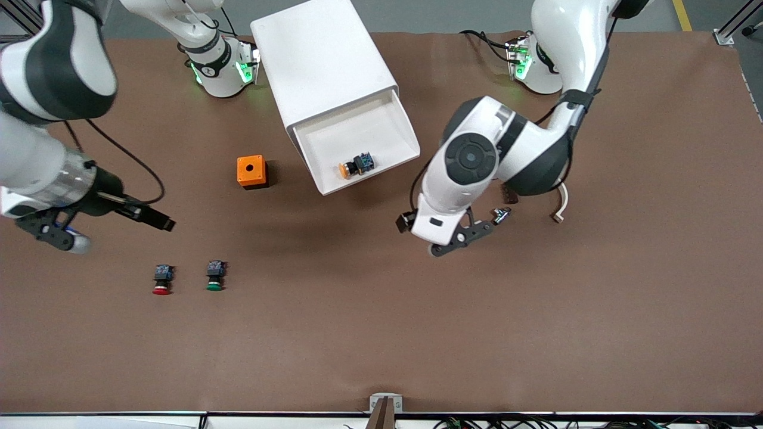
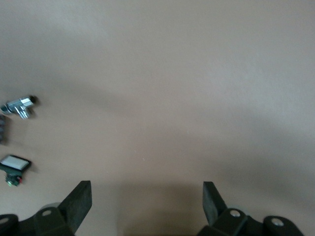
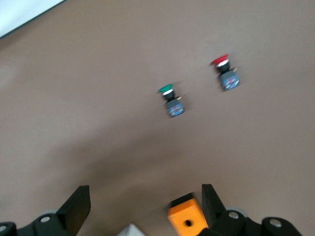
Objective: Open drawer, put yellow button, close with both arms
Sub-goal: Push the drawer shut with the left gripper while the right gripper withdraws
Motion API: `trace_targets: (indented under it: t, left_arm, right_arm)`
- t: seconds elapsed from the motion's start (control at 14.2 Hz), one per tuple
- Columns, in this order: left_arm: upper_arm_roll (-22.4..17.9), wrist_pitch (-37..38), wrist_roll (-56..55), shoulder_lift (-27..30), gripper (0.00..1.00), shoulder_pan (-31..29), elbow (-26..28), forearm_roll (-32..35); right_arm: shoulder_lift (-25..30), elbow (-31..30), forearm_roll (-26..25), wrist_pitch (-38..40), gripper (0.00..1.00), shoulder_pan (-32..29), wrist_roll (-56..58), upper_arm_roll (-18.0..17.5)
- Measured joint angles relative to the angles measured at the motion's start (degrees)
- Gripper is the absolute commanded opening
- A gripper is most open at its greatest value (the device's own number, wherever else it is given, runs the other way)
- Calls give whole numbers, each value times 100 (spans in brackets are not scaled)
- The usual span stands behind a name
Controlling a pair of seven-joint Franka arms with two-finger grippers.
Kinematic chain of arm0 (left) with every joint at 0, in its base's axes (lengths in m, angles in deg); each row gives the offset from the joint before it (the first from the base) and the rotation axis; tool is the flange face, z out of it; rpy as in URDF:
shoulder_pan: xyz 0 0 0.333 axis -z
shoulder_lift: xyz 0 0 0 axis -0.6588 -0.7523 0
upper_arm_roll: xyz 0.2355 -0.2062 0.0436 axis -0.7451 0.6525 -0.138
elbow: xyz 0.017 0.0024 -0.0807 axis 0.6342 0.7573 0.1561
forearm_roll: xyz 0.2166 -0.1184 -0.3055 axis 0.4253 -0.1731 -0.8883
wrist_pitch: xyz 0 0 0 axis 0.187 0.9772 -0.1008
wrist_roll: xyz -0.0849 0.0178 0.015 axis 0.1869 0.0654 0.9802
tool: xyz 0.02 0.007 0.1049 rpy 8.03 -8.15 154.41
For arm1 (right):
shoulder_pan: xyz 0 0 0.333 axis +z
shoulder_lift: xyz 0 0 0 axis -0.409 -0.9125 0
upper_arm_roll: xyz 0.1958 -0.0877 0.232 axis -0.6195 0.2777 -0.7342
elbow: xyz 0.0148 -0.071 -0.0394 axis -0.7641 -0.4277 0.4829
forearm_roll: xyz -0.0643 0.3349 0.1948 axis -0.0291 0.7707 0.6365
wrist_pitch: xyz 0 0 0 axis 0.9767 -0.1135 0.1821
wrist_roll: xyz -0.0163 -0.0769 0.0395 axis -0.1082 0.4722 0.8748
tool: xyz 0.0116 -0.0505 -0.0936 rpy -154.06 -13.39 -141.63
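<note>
The white cabinet (image 1: pixel 322 59) lies at the middle of the table near the bases. Its drawer (image 1: pixel 349 132) is pulled out toward the front camera. The yellow button (image 1: pixel 356 165) lies on its side inside the drawer, close to the front wall. My left gripper (image 1: pixel 408 223) (image 2: pixel 147 189) hangs open and empty over bare table, beside the drawer's front toward the left arm's end. My right gripper (image 1: pixel 158 220) (image 3: pixel 145 194) is open and empty too, over the table between the orange box (image 1: pixel 252 171) (image 3: pixel 187 220) and the red button (image 1: pixel 162 280) (image 3: pixel 224 71).
A green button (image 1: pixel 215 276) (image 3: pixel 171 100) stands beside the red one, nearer the front camera than the orange box. Small loose parts, one of them a silver piece (image 1: pixel 501 214) (image 2: pixel 19 105), lie by the left arm's hand. The brown table (image 1: pixel 381 333) spreads wide toward the front camera.
</note>
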Motion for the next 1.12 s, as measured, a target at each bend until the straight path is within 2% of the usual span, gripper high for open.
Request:
trace_targets:
  t: [0.21, 0.49, 0.77, 1.12]
  left_arm:
    - [0, -122, -258, -8, 100, 300, 100, 91]
    - [0, -165, -554, -71, 100, 671, 250, 99]
    - [4, -180, -818, -83, 100, 933, 290, 99]
    - [27, -181, -1232, -83, 100, 1236, 335, 99]
  right_arm:
    - [71, 0, -134, 83, 100, -469, 1346, 1]
    - [134, 16, -494, 70, 100, -788, 2624, 0]
    - [377, 26, -791, 107, 100, -802, 2825, -21]
    - [518, 42, -808, 258, 100, -838, 2825, -20]
